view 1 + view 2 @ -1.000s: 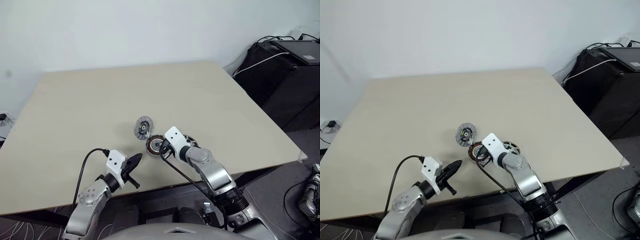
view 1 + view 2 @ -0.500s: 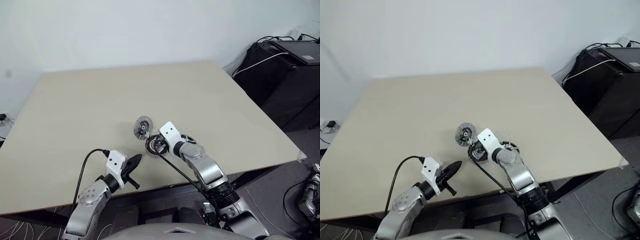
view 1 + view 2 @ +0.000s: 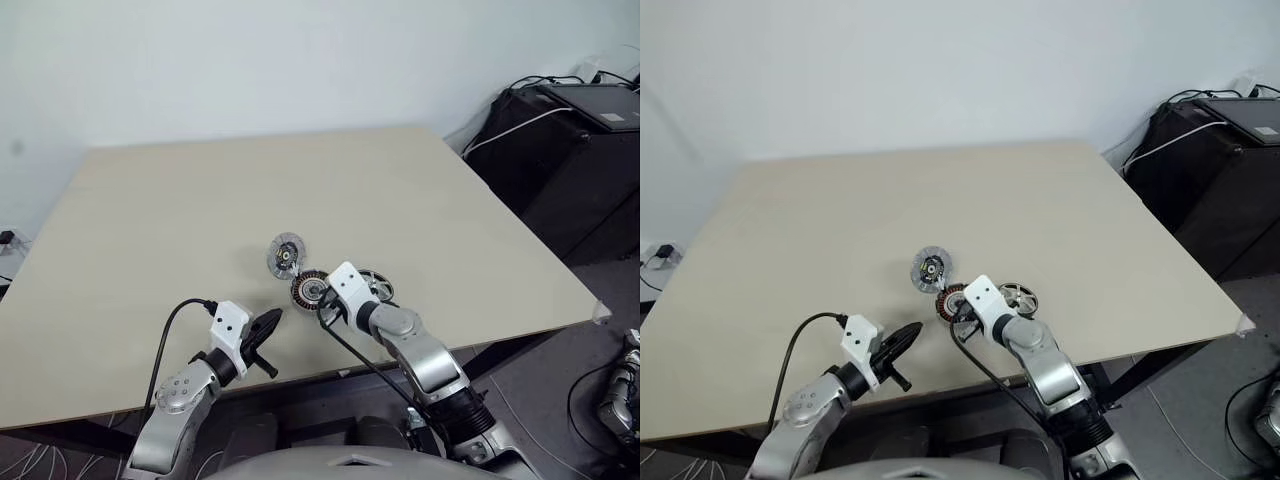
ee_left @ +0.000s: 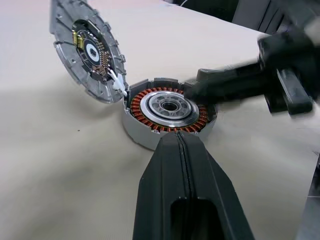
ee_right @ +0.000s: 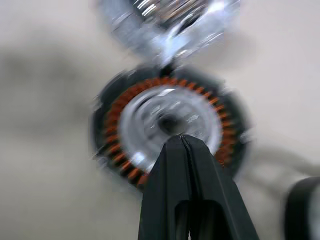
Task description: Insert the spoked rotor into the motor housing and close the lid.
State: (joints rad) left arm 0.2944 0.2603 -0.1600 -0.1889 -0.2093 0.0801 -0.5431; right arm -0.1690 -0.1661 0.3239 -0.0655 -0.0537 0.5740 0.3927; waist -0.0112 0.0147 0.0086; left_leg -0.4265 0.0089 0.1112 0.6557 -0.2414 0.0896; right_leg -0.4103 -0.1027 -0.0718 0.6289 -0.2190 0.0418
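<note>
The motor housing (image 4: 169, 107) lies flat on the table, its coppery windings ringing a silver centre. The lid (image 4: 90, 50) stands tilted against the housing's far rim, its dark-hubbed face showing. The spoked rotor (image 3: 374, 284) lies flat on the table just right of the housing. My right gripper (image 3: 322, 299) is shut and holds nothing, its tip at the housing's right edge; it also shows as a black bar (image 4: 225, 82). My left gripper (image 3: 276, 317) is shut and empty, pointing at the housing from the near left, a short gap away.
The beige table (image 3: 200, 200) reaches a front edge close below both grippers. A black cable (image 3: 170, 330) runs along my left arm. Dark equipment with cables (image 3: 570, 130) stands beyond the table's right side.
Half a second ago my right gripper reached further over the housing, hiding most of the rotor; it has drawn back a little and the rotor shows again. The left arm is still.
</note>
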